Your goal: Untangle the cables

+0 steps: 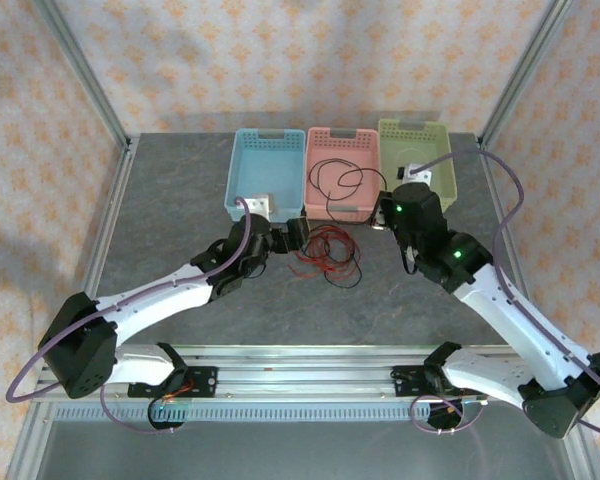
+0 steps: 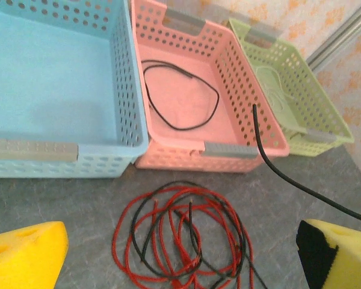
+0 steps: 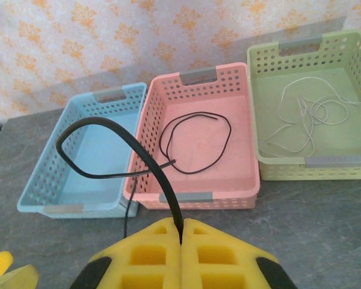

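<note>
A tangle of red and black cables (image 1: 325, 255) (image 2: 180, 238) lies on the grey table just in front of the pink basket. My left gripper (image 1: 300, 236) (image 2: 183, 247) hovers over it, open, with a yellow finger on each side and nothing between them. My right gripper (image 1: 385, 216) (image 3: 181, 232) is shut on a black cable (image 3: 138, 153) (image 2: 277, 171), which arcs up from the pads toward the pink basket's front corner. One black cable (image 3: 195, 141) (image 2: 180, 96) lies looped in the pink basket. A whitish cable (image 3: 307, 114) lies in the green basket.
Three perforated baskets stand side by side at the back: blue (image 1: 242, 160), pink (image 1: 335, 135) and green (image 1: 412, 128). The blue one holds no cable. The table (image 1: 180, 200) is open to the left of the baskets and in front of the tangle.
</note>
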Motion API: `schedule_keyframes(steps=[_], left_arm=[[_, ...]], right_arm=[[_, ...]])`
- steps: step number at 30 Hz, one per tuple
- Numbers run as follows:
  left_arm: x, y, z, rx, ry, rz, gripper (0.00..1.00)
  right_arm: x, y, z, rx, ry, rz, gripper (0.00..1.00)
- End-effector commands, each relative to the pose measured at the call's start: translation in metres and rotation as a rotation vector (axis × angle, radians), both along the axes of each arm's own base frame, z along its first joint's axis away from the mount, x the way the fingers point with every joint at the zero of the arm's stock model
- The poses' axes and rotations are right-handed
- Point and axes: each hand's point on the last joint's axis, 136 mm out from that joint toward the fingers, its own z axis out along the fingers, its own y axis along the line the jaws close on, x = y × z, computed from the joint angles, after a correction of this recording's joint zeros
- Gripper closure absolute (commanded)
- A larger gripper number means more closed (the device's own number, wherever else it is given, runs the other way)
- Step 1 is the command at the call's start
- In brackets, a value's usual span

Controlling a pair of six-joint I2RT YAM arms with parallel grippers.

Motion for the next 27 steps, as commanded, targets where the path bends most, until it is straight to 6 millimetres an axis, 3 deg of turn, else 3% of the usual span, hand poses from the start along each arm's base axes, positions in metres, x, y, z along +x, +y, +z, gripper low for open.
schedule_keyframes(steps=[1,10,27], left_arm=[[0.016,-0.001,0.031,-0.083,-0.064,-0.013,0.01],[0.056,-0.007,0.044,-0.107,-0.066,-0.016,0.01],[0.13,-0.054,0.039,-0.047,-0.041,-0.087,0.01]], right_arm=[[0.02,0.006,0.005,0.095,-0.016,-0.037,1.0],[0.081,0.004,-0.006,0.148,0.008,-0.097,1.0],[0.202,0.011,-0.055,0.139,0.108,-0.12,1.0]])
